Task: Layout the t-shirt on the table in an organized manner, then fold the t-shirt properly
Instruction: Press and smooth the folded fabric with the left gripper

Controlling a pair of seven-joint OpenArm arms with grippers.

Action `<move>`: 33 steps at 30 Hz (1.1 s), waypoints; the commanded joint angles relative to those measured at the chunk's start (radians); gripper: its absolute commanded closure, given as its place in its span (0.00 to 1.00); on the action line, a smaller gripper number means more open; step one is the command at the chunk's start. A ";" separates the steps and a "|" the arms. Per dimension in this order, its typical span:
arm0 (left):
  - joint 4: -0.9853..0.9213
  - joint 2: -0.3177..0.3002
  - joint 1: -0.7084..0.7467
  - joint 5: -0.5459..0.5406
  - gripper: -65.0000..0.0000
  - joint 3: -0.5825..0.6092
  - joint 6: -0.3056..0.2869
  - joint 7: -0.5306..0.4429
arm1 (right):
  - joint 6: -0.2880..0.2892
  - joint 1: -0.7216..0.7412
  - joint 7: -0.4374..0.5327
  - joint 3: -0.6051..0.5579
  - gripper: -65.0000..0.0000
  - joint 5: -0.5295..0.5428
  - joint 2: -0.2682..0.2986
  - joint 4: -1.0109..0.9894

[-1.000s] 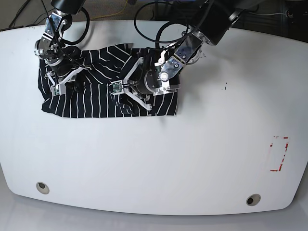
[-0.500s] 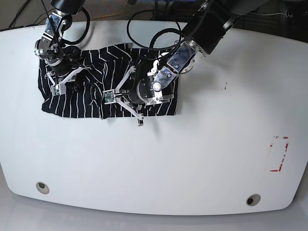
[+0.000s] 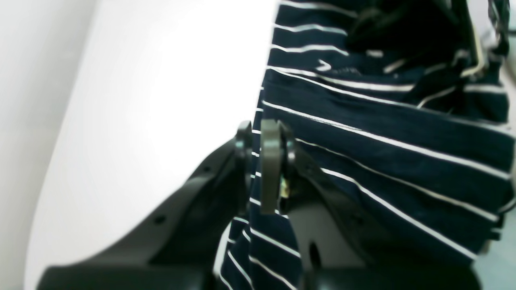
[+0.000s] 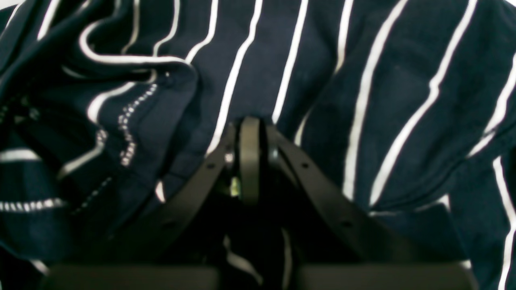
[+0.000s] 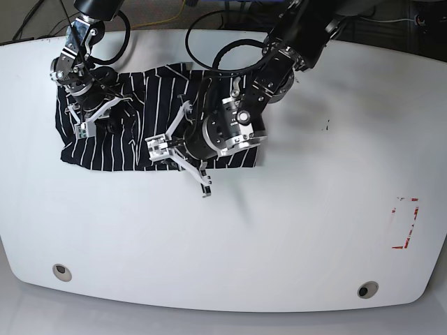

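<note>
The t-shirt [image 5: 133, 132] lies bunched on the far left part of the table [image 5: 279, 230], striped fabric rumpled. The left hand [image 3: 262, 169] is raised well above the shirt's near edge, its jaws shut and empty. The right hand [image 4: 248, 157] presses into the shirt's left end, jaws closed tight on a fold. A red-marked rectangle [image 5: 405, 223] lies well apart, at the table's right.

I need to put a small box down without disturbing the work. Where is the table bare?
The table is bare across its near half, from the shirt down to the two round holes, and on the right as far as the red marking. The far left is crowded: the shirt and both arms.
</note>
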 commanded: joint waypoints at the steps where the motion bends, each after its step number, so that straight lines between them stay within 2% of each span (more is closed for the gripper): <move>1: 0.044 -0.018 0.003 -0.004 0.95 -0.043 0.004 -0.017 | -0.002 -0.023 -0.167 -0.011 0.96 -0.107 -0.009 -0.027; 12: 0.048 -0.126 0.111 -0.007 0.95 -0.197 0.004 -0.022 | -0.002 -0.023 -0.167 -0.011 0.96 -0.103 -0.009 -0.026; 33: -0.033 -0.130 0.172 -0.011 0.95 -0.290 0.004 -0.027 | -0.002 -0.022 -0.167 -0.011 0.96 -0.101 -0.011 -0.026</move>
